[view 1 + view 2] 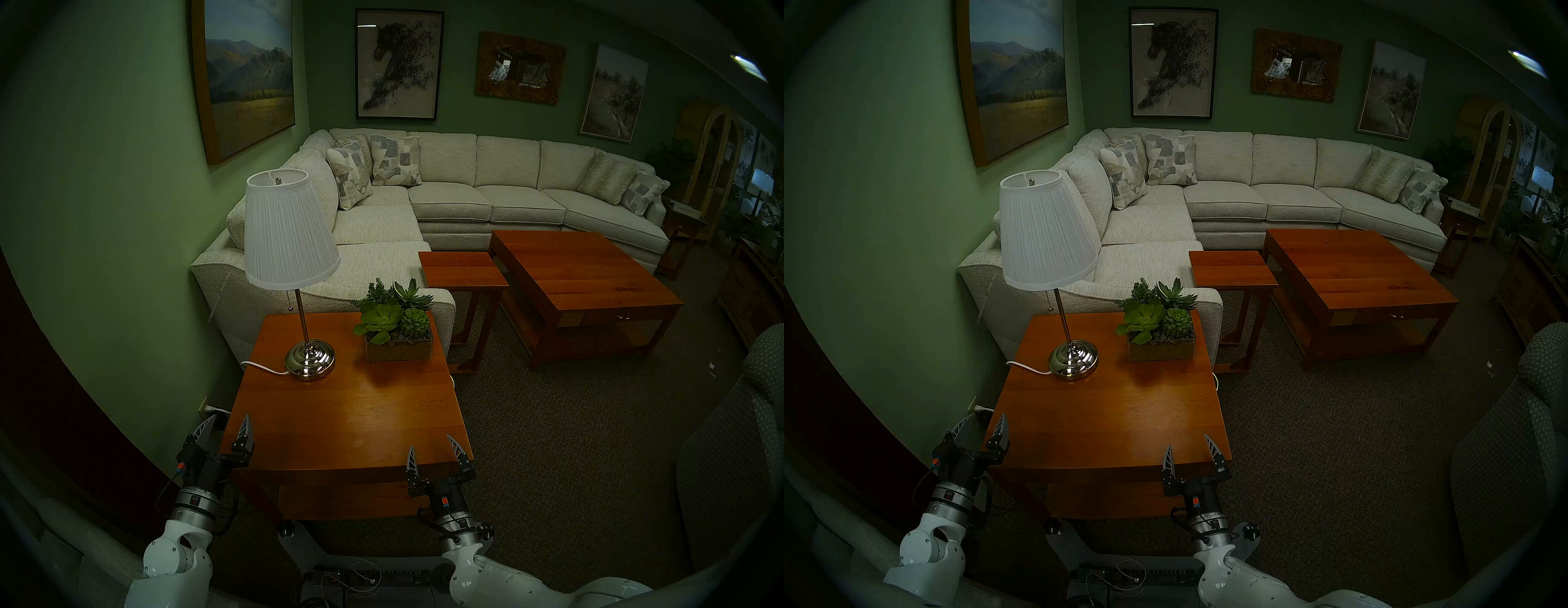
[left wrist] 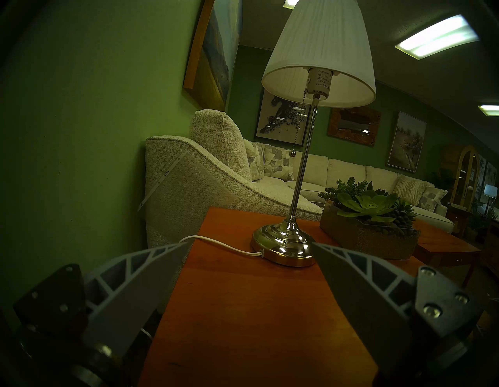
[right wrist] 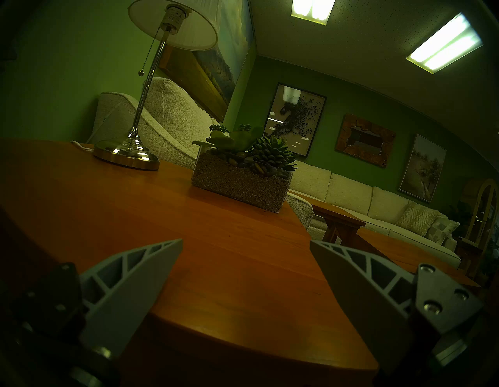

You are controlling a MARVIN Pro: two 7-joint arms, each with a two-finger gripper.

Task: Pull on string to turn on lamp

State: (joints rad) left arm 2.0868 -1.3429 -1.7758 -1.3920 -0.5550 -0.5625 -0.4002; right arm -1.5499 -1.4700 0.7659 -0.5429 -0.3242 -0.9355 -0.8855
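**Dim showroom, unlit lamp, both grippers waiting at the table's near edge**

Green walls and a pale sectional sofa (image 1: 445, 199) frame the head view. On the wooden side table (image 1: 339, 407) the lamp (image 1: 292, 237) stands unlit, well ahead of the left gripper (image 1: 227, 429) and ahead-left of the right gripper (image 1: 437, 454). Both are spread wide and hold nothing. The string (image 1: 290, 299) hangs below the shade, just left of the stem.

From the left wrist, the chain drops from the socket, well above and beyond the parted fingers (image 2: 151, 281), ending in a small bead (image 2: 292, 153). A white power cord (image 2: 224, 244) leaves the base; it is not the target.

From the right wrist, the chain sits far up-left of the open fingers (image 3: 135, 275), left of a succulent planter (image 3: 240, 178).

Judgement: the chain looks light, limp and slippery, likely to swing when nudged. Pinching low, just above the bead, gives a stop against slipping. The thin-stemmed lamp may tip, so a straight downward pull seems safest.
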